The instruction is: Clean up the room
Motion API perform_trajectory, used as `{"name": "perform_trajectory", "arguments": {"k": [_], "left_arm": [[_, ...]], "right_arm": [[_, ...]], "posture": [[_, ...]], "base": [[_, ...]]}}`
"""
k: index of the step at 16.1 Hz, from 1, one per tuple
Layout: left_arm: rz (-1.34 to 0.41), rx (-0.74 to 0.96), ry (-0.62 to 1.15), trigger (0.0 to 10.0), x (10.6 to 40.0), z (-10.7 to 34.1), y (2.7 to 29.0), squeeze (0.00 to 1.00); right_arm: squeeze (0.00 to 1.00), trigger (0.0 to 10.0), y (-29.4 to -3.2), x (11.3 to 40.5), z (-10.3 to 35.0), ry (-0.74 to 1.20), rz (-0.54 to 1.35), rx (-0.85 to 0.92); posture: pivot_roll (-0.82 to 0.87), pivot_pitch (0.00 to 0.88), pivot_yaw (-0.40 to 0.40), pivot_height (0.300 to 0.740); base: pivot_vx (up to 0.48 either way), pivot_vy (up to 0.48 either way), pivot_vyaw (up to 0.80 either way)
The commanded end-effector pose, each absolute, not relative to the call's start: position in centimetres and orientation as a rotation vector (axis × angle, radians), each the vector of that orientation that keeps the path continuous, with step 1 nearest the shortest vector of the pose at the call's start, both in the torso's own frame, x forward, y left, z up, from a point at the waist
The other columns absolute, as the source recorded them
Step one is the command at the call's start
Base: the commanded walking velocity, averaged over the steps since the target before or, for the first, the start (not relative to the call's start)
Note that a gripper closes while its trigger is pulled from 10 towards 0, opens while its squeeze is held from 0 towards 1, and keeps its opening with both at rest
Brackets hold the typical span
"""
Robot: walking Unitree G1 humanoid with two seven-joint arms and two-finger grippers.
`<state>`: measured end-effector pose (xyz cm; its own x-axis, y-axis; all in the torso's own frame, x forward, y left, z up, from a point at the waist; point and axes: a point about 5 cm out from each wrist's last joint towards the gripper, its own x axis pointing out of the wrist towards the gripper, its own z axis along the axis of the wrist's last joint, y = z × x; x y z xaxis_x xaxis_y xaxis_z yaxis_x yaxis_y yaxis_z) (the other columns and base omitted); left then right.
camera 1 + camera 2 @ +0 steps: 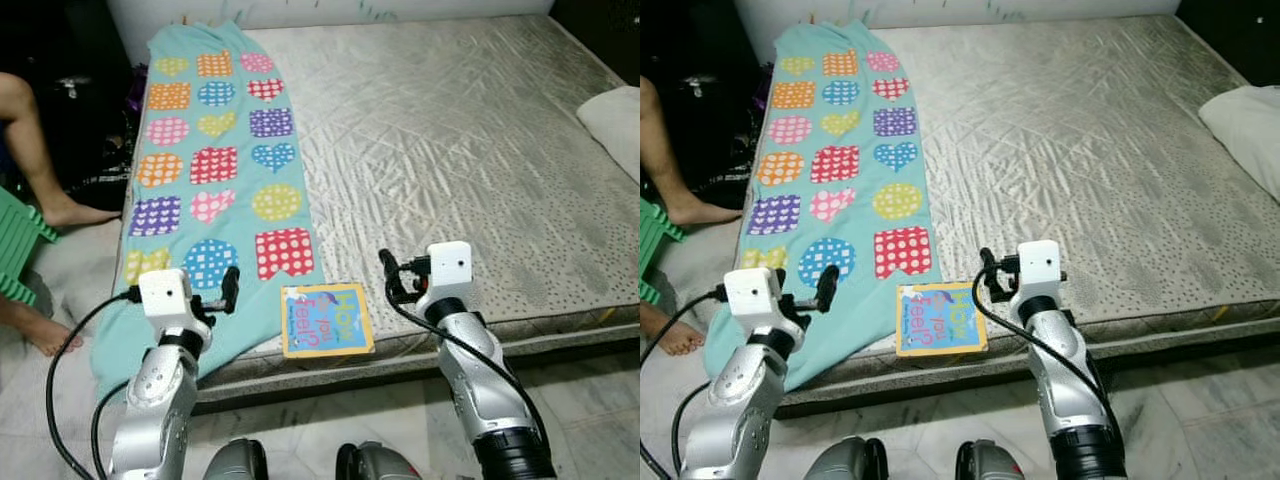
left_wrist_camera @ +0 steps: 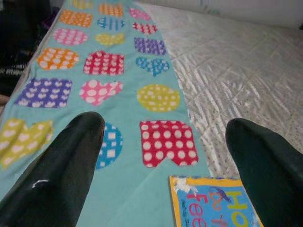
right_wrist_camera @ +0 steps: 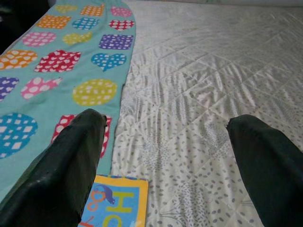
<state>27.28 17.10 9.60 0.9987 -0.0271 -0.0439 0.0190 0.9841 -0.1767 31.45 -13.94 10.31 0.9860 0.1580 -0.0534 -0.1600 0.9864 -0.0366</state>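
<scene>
Book [image 1: 327, 319] lies flat at the near edge of the mattress [image 1: 470, 150], its near side slightly over the lip, just right of the teal patterned blanket [image 1: 215, 160]. Left gripper [image 1: 232, 288] hovers above the blanket's near end, fingers spread wide, holding nothing. Right gripper [image 1: 390, 275] hovers just right of the book, also spread and empty. A pillow [image 1: 612, 120] sits at the far right; a person's legs [image 1: 35, 170] are on the floor to the left.

Likely step: pick up the book. Best done by coming in low from the near side where it overhangs, one finger under, one over the cover. The cover looks thin and slick; pinch well in from the corner.
</scene>
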Motion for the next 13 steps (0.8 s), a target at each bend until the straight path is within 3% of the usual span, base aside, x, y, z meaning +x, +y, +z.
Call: {"name": "perform_trajectory", "arguments": {"k": [1,13], "left_arm": [[-0.012,-0.158,0.045,10.0,27.3,9.7,17.4,0.00],[0.012,-0.174,0.005,10.0,27.9,10.4,18.3,0.00]], "right_arm": [[0.00,10.0,-13.7,31.7,10.3,0.055,0.165,-0.043],[0.00,10.0,-14.6,33.7,12.2,-0.007,0.115,-0.050]], "posture": [[-0.03,0.162,-0.003,0.688],[-0.05,0.067,-0.019,0.688]], "base": [[0.000,0.000,0.00],[0.000,0.000,0.00]]}}
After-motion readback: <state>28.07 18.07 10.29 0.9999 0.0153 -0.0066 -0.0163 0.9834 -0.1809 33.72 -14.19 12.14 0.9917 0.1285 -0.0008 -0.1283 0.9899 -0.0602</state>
